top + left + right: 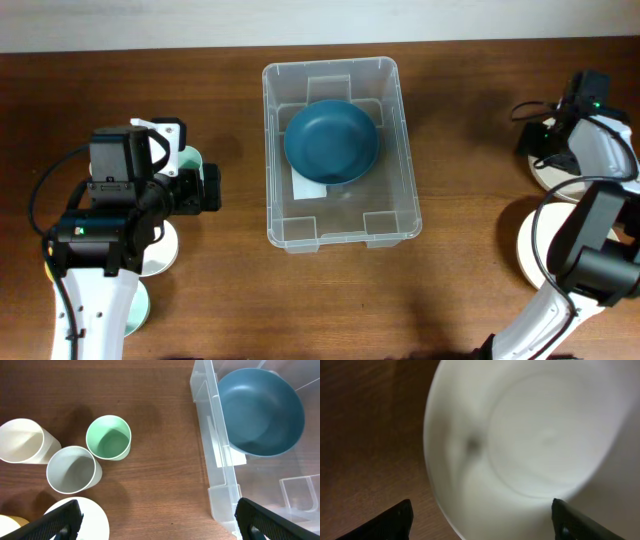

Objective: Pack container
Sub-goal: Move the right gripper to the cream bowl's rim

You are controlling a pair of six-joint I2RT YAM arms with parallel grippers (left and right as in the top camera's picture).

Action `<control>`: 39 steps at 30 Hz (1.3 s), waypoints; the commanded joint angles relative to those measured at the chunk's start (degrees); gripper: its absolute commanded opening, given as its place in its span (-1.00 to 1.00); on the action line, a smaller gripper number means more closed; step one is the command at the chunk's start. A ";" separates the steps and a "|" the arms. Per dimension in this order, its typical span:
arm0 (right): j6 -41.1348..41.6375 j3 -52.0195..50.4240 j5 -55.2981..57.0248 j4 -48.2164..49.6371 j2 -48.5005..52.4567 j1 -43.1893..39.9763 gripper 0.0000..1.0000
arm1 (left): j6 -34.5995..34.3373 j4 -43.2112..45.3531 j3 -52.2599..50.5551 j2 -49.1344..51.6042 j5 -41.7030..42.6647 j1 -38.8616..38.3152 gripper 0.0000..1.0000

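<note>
We see the container point(400, 215) mid-table, holding a blue bowl point(331, 142). Our left gripper point(157, 522) has its fingers spread wide above cups point(108, 437) and a plate point(95, 515). The container lies to their right, untouched. Our right gripper point(480, 520), fingers also spread, hovers over a white dish point(535, 435), well apart from the container.

Left fingers point(55, 522) spread wide; right fingers point(390, 522) parted
</note>
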 commanded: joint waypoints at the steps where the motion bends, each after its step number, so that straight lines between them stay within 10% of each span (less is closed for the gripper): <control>1: -0.39 -0.31 -0.26 0.79 1.51 0.79 0.68 | -0.37 0.07 1.29 0.31 1.05 0.20 1.00; 11: -0.35 -0.50 0.79 2.47 7.13 0.79 0.58 | -0.37 0.04 1.29 0.31 1.05 0.20 0.99; 18: -0.35 -0.50 0.79 3.61 7.32 0.79 -0.25 | -0.37 0.09 1.29 0.31 1.05 0.20 0.99; 31: -0.37 -0.50 0.79 5.05 7.32 0.81 -0.93 | -0.37 0.11 1.29 0.31 1.05 0.20 1.00; 39: -1.81 2.14 0.85 5.27 6.10 1.62 -0.93 | -0.37 0.11 1.29 0.31 1.05 0.20 1.00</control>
